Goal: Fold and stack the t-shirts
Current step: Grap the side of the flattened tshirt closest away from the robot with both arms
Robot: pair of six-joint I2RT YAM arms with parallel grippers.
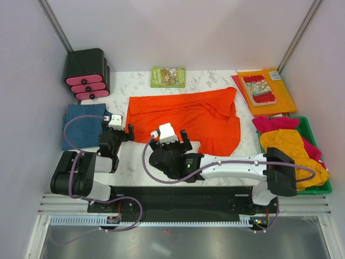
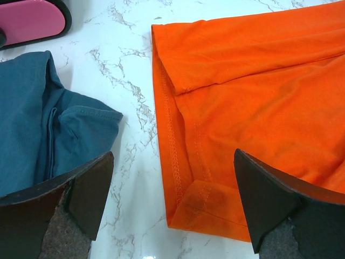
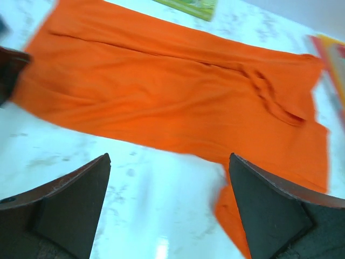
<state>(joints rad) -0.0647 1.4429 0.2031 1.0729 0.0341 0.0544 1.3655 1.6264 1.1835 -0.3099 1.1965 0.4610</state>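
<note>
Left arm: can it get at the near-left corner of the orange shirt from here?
Probably yes. The left hand hangs open right over that corner of the orange shirt, and nothing lies on it. The teal shirt sits apart to one side, across bare marble table.

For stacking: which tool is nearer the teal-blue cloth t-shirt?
Left. The left tool is beside the teal-blue t-shirt; the right tool is farther right, by the orange-red cloth t-shirt.

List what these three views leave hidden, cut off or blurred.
Top view: magenta-pink cloth t-shirt mostly buried under mustard-yellow cloth t-shirt in green plastic tray.
Left wrist view: folded teal-blue cloth t-shirt cut off by left edge.
Right wrist view: orange-red cloth t-shirt, seams blurred.
</note>
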